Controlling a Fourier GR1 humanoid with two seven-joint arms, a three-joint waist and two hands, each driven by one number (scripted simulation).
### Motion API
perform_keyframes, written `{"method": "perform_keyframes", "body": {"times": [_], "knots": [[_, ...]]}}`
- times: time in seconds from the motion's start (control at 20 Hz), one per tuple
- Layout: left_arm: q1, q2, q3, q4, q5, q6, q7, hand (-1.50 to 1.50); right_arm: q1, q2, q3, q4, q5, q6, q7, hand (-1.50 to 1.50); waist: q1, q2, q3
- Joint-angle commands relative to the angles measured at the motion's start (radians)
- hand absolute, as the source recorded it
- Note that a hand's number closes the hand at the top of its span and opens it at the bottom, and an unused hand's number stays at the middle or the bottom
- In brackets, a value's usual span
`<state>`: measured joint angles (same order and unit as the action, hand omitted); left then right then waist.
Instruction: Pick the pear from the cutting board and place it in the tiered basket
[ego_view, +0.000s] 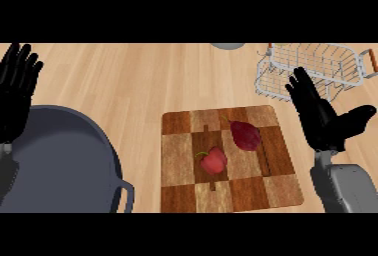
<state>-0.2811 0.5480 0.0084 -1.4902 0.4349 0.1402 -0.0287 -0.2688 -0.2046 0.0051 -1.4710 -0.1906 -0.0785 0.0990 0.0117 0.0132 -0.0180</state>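
A checkered wooden cutting board (221, 192) lies at the centre of the counter. On it sits a red pear (214, 160) with a short green stem, and just up and right of it a darker maroon piece of produce (246, 135). The white wire tiered basket (317, 65) with orange handles stands at the back right. My right hand (321, 125) is open, fingers pointing up and thumb spread to the right. It hovers just right of the board, below the basket, and is apart from the pear. At the far left edge my left hand (18, 85) rests open, fingers up.
A large dark grey pot (66, 160) with a side handle fills the lower left, close to the board's left edge. A grey round object (227, 45) peeks in at the top edge. Bare wood counter lies between the board and the basket.
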Motion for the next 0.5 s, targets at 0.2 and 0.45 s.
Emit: {"method": "perform_keyframes", "body": {"times": [0.2, 0.45], "knots": [[0.228, -0.121, -0.187, 0.082, -0.147, 0.108, 0.008, 0.00, -0.229, -0.123, -0.113, 0.165, -0.075, 0.151, -0.048, 1.50, 0.039, 0.005, 0.020], [0.199, -0.140, -0.214, 0.139, -0.139, 0.121, 0.050, 0.00, -0.176, -0.092, -0.237, 0.314, -0.009, -0.165, 0.113, -1.50, 0.008, 0.019, 0.019]]}}
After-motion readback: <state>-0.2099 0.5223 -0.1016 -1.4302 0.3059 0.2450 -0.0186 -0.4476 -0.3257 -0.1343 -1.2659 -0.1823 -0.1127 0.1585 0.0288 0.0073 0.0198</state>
